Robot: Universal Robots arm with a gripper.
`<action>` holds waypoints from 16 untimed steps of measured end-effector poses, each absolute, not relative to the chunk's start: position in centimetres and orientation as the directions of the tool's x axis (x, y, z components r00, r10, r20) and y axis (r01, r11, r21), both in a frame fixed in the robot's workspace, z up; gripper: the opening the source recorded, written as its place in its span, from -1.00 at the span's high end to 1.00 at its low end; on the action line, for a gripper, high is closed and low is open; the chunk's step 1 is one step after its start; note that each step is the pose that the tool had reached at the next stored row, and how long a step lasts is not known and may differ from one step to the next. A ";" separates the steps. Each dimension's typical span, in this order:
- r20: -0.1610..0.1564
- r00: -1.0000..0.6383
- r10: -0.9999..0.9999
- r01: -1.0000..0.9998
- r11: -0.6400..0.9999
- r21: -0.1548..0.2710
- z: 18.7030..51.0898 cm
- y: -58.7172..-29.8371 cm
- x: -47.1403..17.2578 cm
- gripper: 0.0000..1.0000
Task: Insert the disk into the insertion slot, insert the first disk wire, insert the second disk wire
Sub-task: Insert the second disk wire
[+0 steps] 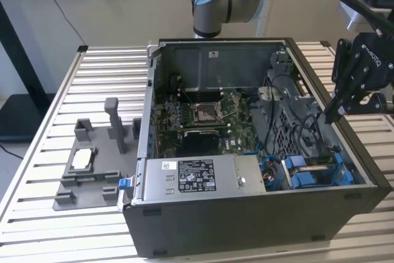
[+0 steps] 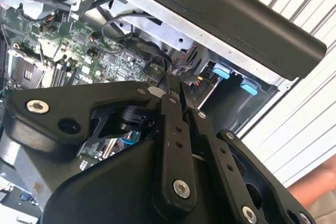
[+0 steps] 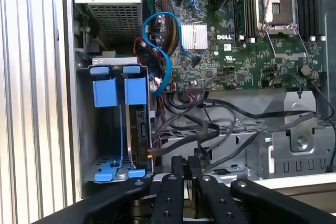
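First wrist view: gripper [image 3: 186, 160] sat pinched narrow by the cables [image 3: 220, 129].
Loose loops could have snagged it near the disk [image 3: 139, 124].

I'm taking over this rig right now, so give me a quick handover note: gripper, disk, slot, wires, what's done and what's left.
Gripper: fingers together, poised over the black wires beside the insertion slot; I can't tell whether it grips anything.
Disk: standing on edge inside the slot.
Done: disk insertion and the first disk wire, it seems.
Left: the second disk wire; one is visibly plugged in.
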State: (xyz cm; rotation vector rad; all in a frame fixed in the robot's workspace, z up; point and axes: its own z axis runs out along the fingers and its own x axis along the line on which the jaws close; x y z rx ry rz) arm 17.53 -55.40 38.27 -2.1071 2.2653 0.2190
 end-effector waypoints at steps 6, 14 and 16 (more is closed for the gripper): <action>-0.125 -0.076 -0.989 -0.995 0.067 0.076 38.6 -55.0 16.8 0.69; -0.125 -0.076 -0.989 -0.995 0.067 0.076 38.8 -54.7 15.8 0.69; -0.125 -0.076 -0.989 -0.995 0.067 0.076 38.9 -54.7 15.4 0.69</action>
